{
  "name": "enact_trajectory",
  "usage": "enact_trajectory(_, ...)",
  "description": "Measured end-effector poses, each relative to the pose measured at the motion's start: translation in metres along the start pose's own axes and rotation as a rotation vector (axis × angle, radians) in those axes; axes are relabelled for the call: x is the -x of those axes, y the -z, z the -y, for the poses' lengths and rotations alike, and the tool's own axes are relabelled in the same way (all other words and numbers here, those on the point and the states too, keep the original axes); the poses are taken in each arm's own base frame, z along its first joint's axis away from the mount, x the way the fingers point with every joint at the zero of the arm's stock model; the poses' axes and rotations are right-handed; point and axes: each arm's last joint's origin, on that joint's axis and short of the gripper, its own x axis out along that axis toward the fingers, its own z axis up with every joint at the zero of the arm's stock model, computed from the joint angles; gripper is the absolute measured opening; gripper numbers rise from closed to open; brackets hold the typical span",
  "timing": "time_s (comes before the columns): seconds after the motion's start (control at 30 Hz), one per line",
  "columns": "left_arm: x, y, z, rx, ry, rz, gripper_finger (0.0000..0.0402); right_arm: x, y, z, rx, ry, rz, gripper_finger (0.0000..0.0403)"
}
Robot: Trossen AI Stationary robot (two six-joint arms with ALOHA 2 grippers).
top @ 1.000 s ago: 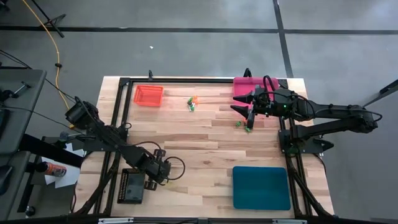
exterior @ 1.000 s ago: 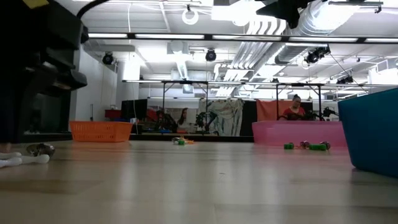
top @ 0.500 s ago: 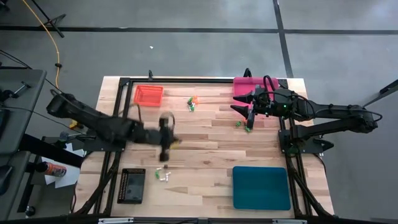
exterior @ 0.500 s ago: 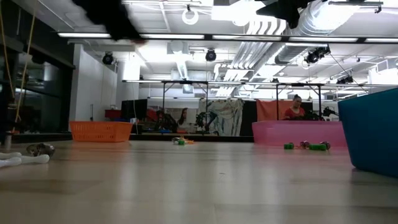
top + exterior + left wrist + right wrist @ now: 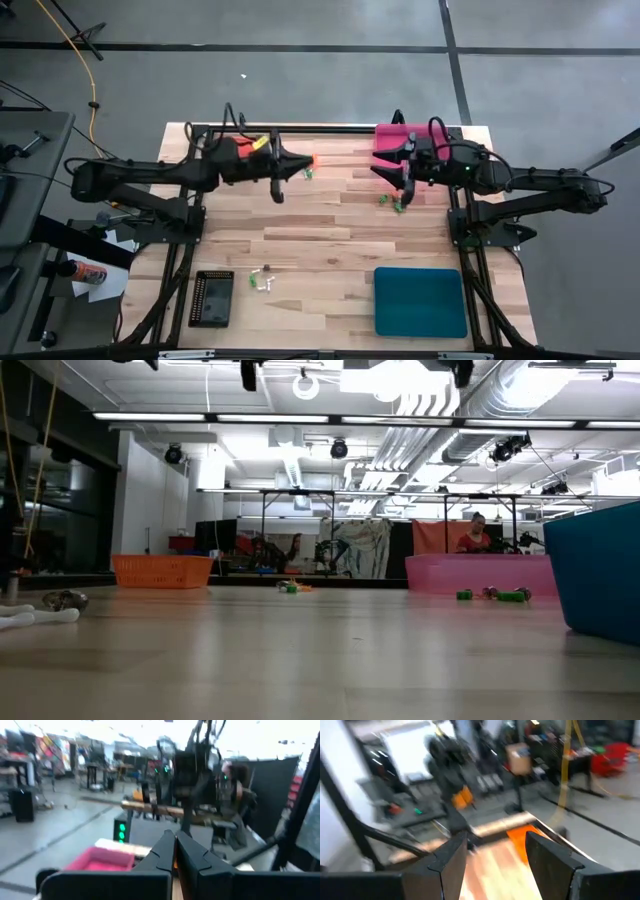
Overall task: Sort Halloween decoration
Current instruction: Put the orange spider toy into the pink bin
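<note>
Left fingers (image 5: 175, 852) pressed together; right fingers (image 5: 547, 857) wide; high and low views show trinkets (image 5: 490, 595).

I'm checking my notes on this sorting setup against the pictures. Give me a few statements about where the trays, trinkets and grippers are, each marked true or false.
1. The teal tray lies on the right arm's side of the table. True.
2. The left gripper is open. False: its fingers are shut together.
3. Green trinkets lie on the wood near the right gripper. True.
4. The black tray sits beside the pink tray. False: they are at opposite corners.
5. The right gripper is shut. False: it is open, with nothing between its fingers.
</note>
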Motion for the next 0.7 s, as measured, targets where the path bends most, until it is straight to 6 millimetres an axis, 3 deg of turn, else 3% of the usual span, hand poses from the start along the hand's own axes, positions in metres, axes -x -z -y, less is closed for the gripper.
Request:
enact_trajectory(0.13, 0.000, 0.002, 0.004, -0.006, 0.010, -0.023, 0.0000, -0.006, -0.003, -0.003, -0.018, -0.076, 0.041, 0.0197)
enact_trajectory(0.43, 0.000, 0.002, 0.004, -0.009, 0.004, -0.027, 0.0000, -0.028, 0.015, -0.001, -0.068, -0.066, -0.035, 0.0197)
enact_trajectory(0.7, -0.002, 0.006, 0.004, -0.042, 0.000, -0.044, 0.0000, -0.077, 0.036, -0.005, -0.107, -0.099, -0.066, 0.0197)
